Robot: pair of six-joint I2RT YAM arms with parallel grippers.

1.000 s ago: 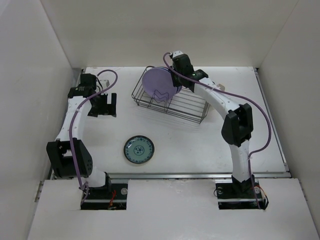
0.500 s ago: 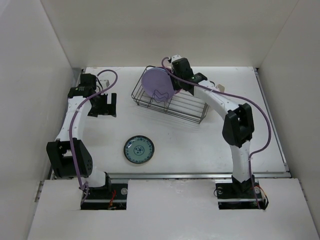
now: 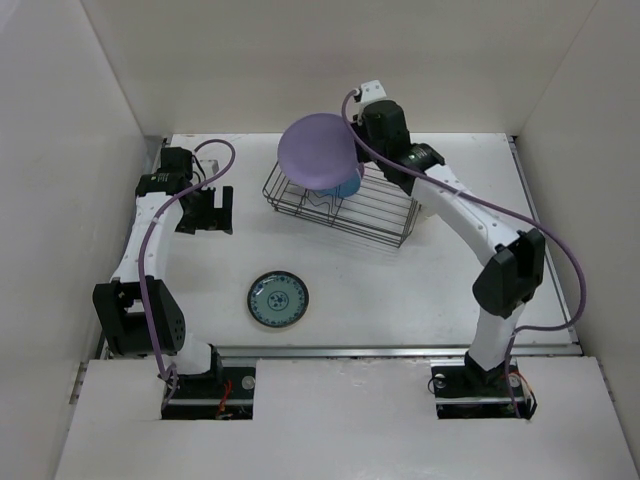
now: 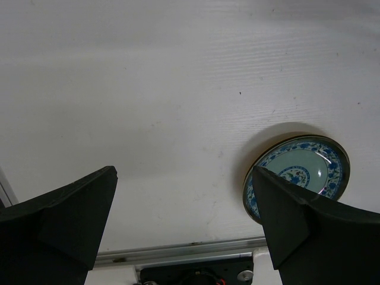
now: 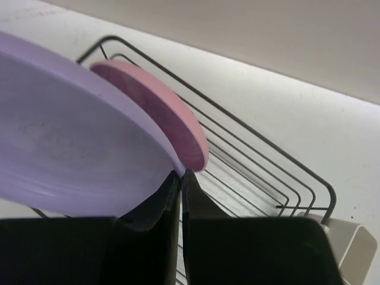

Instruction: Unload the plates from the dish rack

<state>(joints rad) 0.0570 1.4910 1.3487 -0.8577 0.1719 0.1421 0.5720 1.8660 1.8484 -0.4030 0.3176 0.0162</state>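
From above, the right gripper [image 3: 354, 158] pinches the near edge of the lavender plate [image 3: 318, 152]. The plate reaches out to the gripper's left, tilted, and hangs over the far-left end of the dish rack [image 3: 372, 212], which sits directly beneath the gripper. A light blue plate [image 3: 346, 186] shows in the rack just below the lavender one. Well off to the left, the left gripper [image 3: 207, 215] hovers over bare table [image 3: 450, 290] with its jaws wide apart and nothing between them. The teal plate [image 3: 278, 299] lies flat on the table, nearer the arm bases than that gripper and slightly to its right.

The left wrist camera shows its two dark fingers [image 4: 65, 219] spread wide. The teal plate [image 4: 297, 175] lies flat on the white table [image 4: 178, 89], partly tucked behind the right-hand finger.

Through the right wrist camera, the fingers [image 5: 154, 208] are nearly together, clamped on the rim of the lavender plate [image 5: 59, 154], which fills the space to their left. Just behind it a pink plate [image 5: 160, 113] stands on edge in the dish rack [image 5: 267, 160]. The rack's wires run off to the right of the fingers, and a cream cup [image 5: 350, 243] sits at the rack's far-right corner.
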